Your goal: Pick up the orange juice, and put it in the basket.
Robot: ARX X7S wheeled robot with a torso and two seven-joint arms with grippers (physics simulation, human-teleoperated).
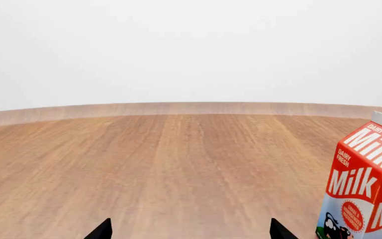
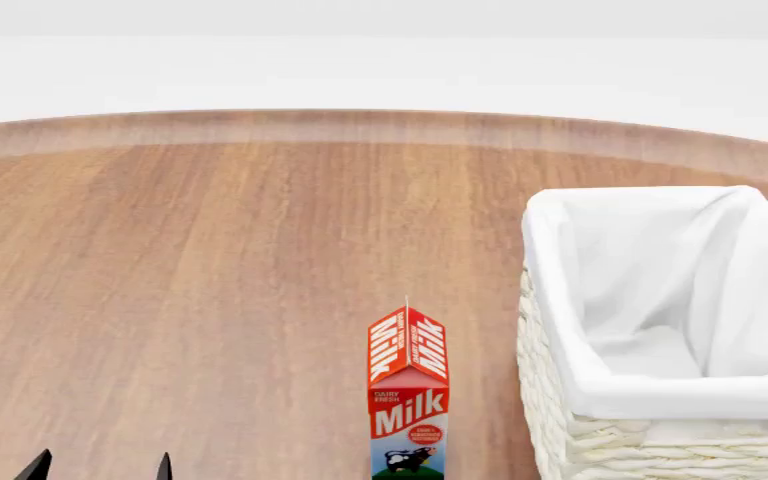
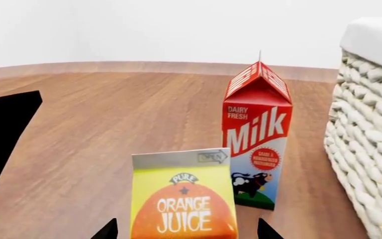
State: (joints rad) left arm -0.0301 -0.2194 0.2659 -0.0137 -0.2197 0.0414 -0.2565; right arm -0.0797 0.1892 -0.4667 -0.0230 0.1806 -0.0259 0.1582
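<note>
Wooden table: left claw low at its near edge, tips apart, empty. Milk carton upright mid-table. Orange juice just before the milk, framed between the spread tips of the right claw, not yet gripped. Likely a stiff, smooth, fairly heavy carton; best clamped on flat sides below the top. Basket rightmost, just beside.

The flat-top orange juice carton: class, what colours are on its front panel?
The flat-top orange juice carton has a yellow front with an orange circle and white lettering, clearest in the right wrist view.
</note>
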